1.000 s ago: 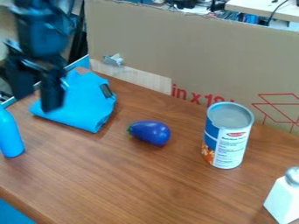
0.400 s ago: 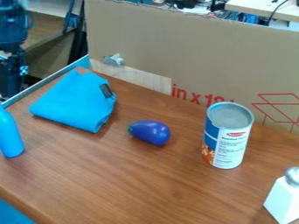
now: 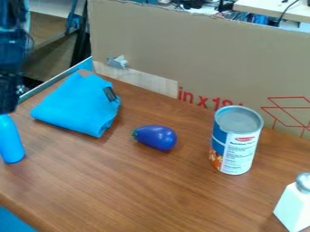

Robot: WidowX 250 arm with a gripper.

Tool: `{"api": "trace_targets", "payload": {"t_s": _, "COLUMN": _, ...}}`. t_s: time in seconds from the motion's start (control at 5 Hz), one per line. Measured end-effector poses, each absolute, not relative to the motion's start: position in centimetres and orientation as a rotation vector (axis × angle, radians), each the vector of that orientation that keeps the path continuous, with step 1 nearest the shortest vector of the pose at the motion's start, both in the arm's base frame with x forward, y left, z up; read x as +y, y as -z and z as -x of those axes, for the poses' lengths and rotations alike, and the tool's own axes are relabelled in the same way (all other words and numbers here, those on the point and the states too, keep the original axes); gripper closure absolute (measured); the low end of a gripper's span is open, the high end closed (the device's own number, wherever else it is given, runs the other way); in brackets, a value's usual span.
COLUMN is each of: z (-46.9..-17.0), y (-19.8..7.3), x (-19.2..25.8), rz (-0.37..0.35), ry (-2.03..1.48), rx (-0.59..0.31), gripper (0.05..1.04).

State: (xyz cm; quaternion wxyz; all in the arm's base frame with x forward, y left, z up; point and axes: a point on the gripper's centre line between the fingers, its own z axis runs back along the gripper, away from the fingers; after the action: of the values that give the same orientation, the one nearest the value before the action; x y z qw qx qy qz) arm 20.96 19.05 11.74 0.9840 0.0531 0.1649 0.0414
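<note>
Hanging at left, here's the gripper [image 3: 8, 97], near the blue bottle [image 3: 11, 142] — spread or pinched, I can't tell — with a blue cloth [image 3: 75, 106] farther right.

Glossy purple eggplant [image 3: 156, 137], matt blue cloth [image 3: 79, 105], metal-topped can [image 3: 236, 140], wood-grained table [image 3: 139, 190].

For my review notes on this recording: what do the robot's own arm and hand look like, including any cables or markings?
The arm is black, thick and blocky, with a bluish look along its upper part. The hand at its lower end is also black and narrower than the arm above it. I can't make out any cables or markings on either.
</note>
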Motion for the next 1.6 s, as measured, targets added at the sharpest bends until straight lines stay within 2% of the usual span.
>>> {"api": "trace_targets", "payload": {"t_s": 0.2, "z": -21.0, "y": -9.8, "x": 19.4, "rz": -0.085, "ry": -0.075, "rx": 0.38, "gripper": 0.117}}
{"api": "trace_targets", "payload": {"t_s": 0.4, "z": -21.3, "y": -9.1, "x": 19.8, "rz": -0.101, "ry": -0.1, "rx": 0.37, "gripper": 0.412}}
{"api": "trace_targets", "payload": {"t_s": 0.6, "z": -21.7, "y": -9.7, "x": 18.6, "rz": -0.03, "ry": -0.052, "rx": 0.331, "gripper": 0.62}}
{"api": "trace_targets", "payload": {"t_s": 0.8, "z": -21.6, "y": -13.9, "x": 16.5, "rz": 0.019, "ry": -0.015, "rx": 0.209, "gripper": 0.725}}
{"api": "trace_targets", "payload": {"t_s": 1.0, "z": -21.6, "y": -17.4, "x": 12.7, "rz": 0.072, "ry": 0.04, "rx": 0.13, "gripper": 0.725}}
{"api": "trace_targets", "payload": {"t_s": 1.2, "z": -23.0, "y": -18.1, "x": 7.0, "rz": 0.022, "ry": 0.179, "rx": 0.107, "gripper": 0.725}}
{"api": "trace_targets", "payload": {"t_s": 1.4, "z": -24.5, "y": -16.0, "x": 2.1, "rz": -0.014, "ry": 0.307, "rx": 0.112, "gripper": 0.725}}
{"api": "trace_targets", "payload": {"t_s": 1.6, "z": -25.9, "y": -12.9, "x": -2.7, "rz": -0.012, "ry": 0.39, "rx": 0.159, "gripper": 0.725}}
